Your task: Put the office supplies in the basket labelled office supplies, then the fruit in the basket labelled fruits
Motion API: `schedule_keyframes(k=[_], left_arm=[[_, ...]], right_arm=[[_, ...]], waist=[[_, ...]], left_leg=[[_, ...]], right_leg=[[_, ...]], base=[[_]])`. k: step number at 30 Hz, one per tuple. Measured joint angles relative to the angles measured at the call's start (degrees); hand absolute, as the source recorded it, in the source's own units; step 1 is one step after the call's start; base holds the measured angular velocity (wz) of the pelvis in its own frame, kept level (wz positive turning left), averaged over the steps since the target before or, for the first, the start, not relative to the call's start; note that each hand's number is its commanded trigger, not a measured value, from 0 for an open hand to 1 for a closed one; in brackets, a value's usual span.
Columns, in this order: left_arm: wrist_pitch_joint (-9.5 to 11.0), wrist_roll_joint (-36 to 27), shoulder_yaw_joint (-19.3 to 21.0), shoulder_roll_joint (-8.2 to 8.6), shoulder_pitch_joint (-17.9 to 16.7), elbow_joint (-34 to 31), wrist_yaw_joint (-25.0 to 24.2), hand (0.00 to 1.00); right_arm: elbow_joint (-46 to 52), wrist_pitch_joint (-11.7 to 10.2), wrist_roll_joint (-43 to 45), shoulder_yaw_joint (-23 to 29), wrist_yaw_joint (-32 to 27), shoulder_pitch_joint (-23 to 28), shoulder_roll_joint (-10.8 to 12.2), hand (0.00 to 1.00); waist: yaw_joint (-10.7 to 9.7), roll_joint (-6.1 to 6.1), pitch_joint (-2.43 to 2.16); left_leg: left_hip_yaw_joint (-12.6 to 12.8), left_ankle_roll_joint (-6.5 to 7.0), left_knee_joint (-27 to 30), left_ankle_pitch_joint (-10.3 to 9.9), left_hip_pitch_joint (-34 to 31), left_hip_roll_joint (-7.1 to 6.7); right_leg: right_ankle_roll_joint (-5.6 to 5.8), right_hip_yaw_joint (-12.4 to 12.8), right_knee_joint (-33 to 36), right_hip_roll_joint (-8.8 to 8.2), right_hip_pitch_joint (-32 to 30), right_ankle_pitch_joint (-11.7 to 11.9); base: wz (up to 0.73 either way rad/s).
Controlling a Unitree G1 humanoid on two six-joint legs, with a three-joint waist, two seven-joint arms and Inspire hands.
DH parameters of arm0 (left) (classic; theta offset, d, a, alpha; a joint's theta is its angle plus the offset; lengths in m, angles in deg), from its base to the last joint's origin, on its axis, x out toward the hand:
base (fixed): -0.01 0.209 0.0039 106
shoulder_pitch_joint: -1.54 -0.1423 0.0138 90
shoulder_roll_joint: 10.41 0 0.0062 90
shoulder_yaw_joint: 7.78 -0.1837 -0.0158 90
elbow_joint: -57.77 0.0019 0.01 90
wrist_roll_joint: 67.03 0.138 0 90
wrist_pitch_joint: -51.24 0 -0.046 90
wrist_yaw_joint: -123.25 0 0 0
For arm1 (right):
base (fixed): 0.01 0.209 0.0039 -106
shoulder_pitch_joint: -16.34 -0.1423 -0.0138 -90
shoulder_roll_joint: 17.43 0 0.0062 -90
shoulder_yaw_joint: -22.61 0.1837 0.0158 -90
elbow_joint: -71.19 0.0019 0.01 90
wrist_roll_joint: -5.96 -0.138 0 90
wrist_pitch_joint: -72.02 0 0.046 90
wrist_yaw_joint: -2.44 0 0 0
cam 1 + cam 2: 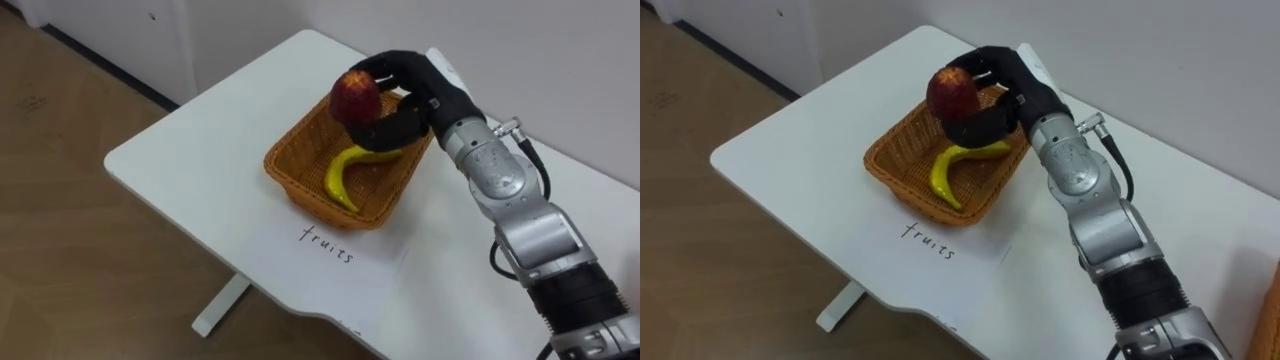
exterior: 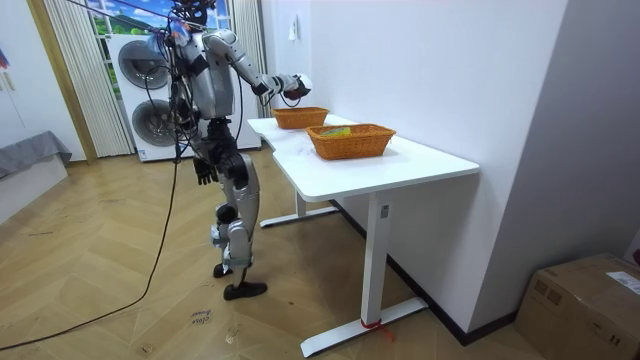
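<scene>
While curled round an apple (image 1: 355, 96), right hand (image 1: 418, 88) over basket (image 1: 296, 180) with banana (image 1: 341, 176)

Your right hand (image 1: 1025, 85) is reaching in from the lower right and gripping a red apple (image 1: 952, 93), with the fingers curling over its top and the thumb pressing in beneath. You are holding the apple in the air above the far side of the orange woven basket (image 1: 890, 170). A yellow banana (image 1: 945, 178) is lying inside the basket. The basket is sitting on the white counter (image 1: 790, 150), with a handwritten paper label (image 1: 940, 245) lying just in front of it.
</scene>
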Motion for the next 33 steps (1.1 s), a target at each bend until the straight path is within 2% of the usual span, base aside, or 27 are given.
schedule_keyframes(k=[8, 12, 33], left_arm=[[0.00, 0.00, 0.40, -0.02, -0.07, 0.00, 0.00, 0.00], [0.01, 0.00, 0.41, -0.11, -0.15, -0.01, -0.01, 0.00], [0.24, 0.01, 0.41, -0.47, -0.07, -0.06, 0.00, 0.00]], right_arm=[[-0.23, 0.01, 1.78, 0.00, -0.36, 0.00, 0.00, 0.00], [-0.25, 0.00, 1.72, -0.01, -0.75, 0.00, 0.01, 0.00], [-0.74, 0.00, 1.75, -0.43, -0.55, 0.01, 0.01, 0.00]], waist=[[1.11, -0.04, 0.05], [1.17, -0.24, 0.18], [1.15, -0.42, 0.24]], left_leg=[[0.12, 0.00, 0.04, 0.00, 0.03, 0.01], [0.14, 0.01, 0.06, 0.00, 0.03, 0.01], [0.45, 0.09, -0.06, -0.08, 0.04, 0.01]], right_leg=[[0.00, 0.45, 0.01, 0.01, -0.08, 0.00], [0.00, 0.54, 0.05, 0.00, -0.09, 0.00], [0.03, 1.11, 0.07, 0.03, -0.26, 0.02]], base=[[0.00], [0.00], [0.00]])
